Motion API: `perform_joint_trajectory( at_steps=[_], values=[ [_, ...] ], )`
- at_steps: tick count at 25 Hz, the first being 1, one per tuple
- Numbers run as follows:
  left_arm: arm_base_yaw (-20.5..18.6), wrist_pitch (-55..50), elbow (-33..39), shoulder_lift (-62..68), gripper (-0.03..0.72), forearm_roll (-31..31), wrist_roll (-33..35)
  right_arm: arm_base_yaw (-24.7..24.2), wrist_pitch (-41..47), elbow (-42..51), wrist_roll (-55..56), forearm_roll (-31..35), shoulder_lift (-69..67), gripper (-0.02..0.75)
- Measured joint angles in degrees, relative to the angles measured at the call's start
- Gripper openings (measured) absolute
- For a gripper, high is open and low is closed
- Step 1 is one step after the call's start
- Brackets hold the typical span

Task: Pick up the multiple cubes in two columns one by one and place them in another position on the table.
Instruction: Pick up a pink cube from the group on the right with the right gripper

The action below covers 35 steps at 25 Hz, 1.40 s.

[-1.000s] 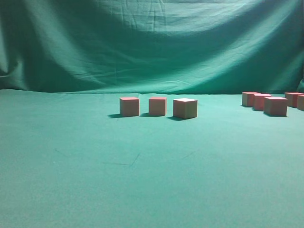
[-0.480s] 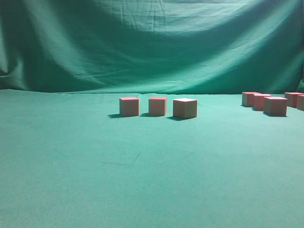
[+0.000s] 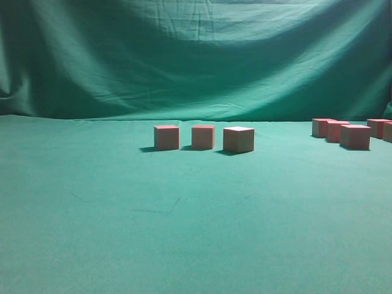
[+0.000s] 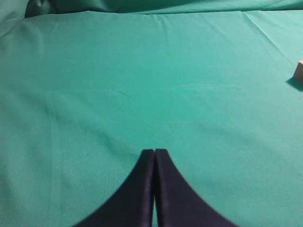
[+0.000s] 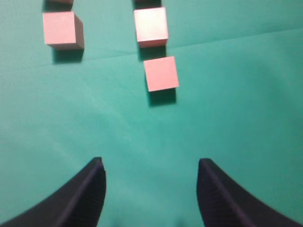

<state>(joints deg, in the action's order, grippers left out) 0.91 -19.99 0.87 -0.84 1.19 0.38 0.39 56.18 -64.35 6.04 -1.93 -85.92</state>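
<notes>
The right gripper has its jaws wide short of the nearest cube; the left gripper is closed on nothing. The cube looks light and rigid, so I would grip its two flat opposite sides.

Dark, curved, tapering pincer fingers

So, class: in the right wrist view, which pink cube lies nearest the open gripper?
The lone cube at the near end of the right-hand column, ahead of the right gripper; every other cube sits farther up the view.

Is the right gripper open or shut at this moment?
Open. In the right wrist view the right gripper shows two dark fingers set wide apart with bare green cloth between them, holding nothing, short of the nearest cube.
</notes>
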Motion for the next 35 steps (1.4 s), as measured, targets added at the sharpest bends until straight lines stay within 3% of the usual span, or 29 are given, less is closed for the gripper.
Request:
perform_joint_trajectory(
  at_steps=[12, 18, 24, 26, 32, 35],
  values=[
    [0.0, 0.0, 0.0, 0.0, 0.0, 0.0, 0.0, 0.0, -10.68, 0.0, -2.14, -4.52, -12.04, 0.392],
    [0.0, 0.0, 0.0, 0.0, 0.0, 0.0, 0.0, 0.0, -12.78, -0.23, -2.14, -5.56, -16.31, 0.619],
    [0.0, 0.0, 0.0, 0.0, 0.0, 0.0, 0.0, 0.0, -15.56, -0.52, -2.17, -5.56, -19.15, 0.618],
    [0.0, 0.0, 0.0, 0.0, 0.0, 0.0, 0.0, 0.0, -16.37, -0.52, -2.17, -5.56, -19.99, 0.565],
    [0.0, 0.0, 0.0, 0.0, 0.0, 0.0, 0.0, -0.09, -17.23, -1.04, -2.17, -5.56, -21.76, 0.568],
    [0.0, 0.0, 0.0, 0.0, 0.0, 0.0, 0.0, -0.09, -18.18, -1.17, -2.06, -5.43, -22.19, 0.446]
  ],
)
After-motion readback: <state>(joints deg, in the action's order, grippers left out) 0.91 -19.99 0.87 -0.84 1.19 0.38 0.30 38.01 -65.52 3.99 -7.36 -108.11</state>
